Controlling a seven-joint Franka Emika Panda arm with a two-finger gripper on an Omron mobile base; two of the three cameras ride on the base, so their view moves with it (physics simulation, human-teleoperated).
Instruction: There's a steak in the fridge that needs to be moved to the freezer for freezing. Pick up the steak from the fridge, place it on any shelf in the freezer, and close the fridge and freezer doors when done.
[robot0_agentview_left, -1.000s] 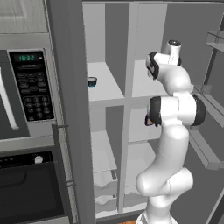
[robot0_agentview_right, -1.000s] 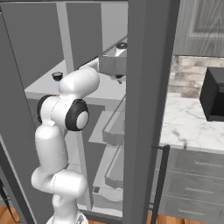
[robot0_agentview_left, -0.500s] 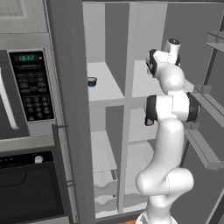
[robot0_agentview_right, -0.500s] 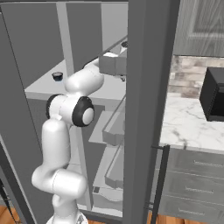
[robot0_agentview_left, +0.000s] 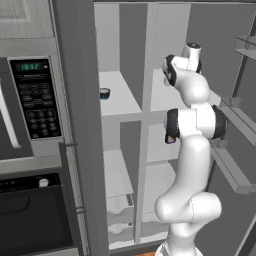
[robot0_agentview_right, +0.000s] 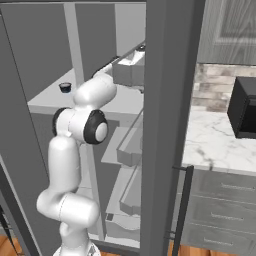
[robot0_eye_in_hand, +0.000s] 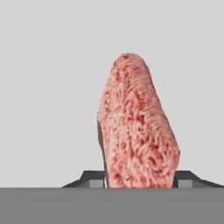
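Note:
The steak (robot0_eye_in_hand: 135, 127), a pinkish-red grainy lump, stands upright between my fingertips (robot0_eye_in_hand: 92, 177) in the hand view. My gripper (robot0_eye_in_hand: 139, 181) is shut on its lower part, against a plain white wall. In the left base view my arm reaches up into the fridge (robot0_agentview_left: 161, 97), the wider compartment, with the hand (robot0_agentview_left: 171, 75) at the upper shelf. The freezer (robot0_agentview_left: 119, 102) is the narrower compartment to its left. Both doors stand open: the freezer door (robot0_agentview_left: 75, 125) and the fridge door (robot0_agentview_left: 235, 150). The right base view sees the fridge door (robot0_agentview_right: 167, 125) edge-on.
A small dark cup (robot0_agentview_left: 104, 93) with a blue rim sits on the freezer's upper shelf. A purple-blue bottle (robot0_agentview_left: 170, 138) shows behind my elbow. A microwave (robot0_agentview_left: 30, 100) and black oven (robot0_agentview_left: 30, 215) are left of the unit. A marble counter (robot0_agentview_right: 220, 145) lies to the right.
The jaws have closed from wide open onto the steak. The forearm and hand have pushed a little deeper toward the fridge's upper shelf.

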